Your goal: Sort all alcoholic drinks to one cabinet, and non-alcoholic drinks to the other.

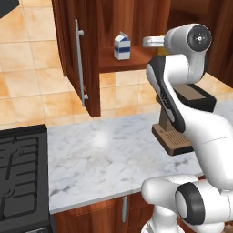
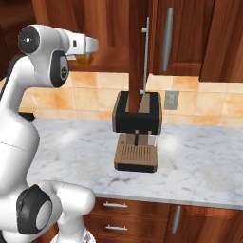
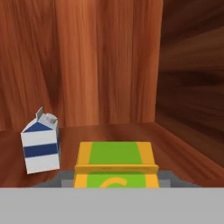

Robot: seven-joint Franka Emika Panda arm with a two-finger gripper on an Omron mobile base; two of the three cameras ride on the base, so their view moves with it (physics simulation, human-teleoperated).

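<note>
I am holding the juice carton [image 3: 115, 168] low in the centre of the hand view, my fingers [image 3: 115, 180] pinching it from both sides. The milk carton [image 3: 41, 146] is standing upright on the cabinet shelf [image 3: 131, 131] at lower left, just beside it. In the left base view, the milk carton [image 1: 122, 46] is sitting at top centre.

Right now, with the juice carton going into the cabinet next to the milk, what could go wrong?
1. The end effector is shut on the juice carton, which sits close beside the milk carton; a sideways drift could knock the milk over.
2. The open cabinet door hangs beside the arm; swinging out wide might hit it.
3. The coffee machine stands right below, so a dropped carton could land on it.
</note>
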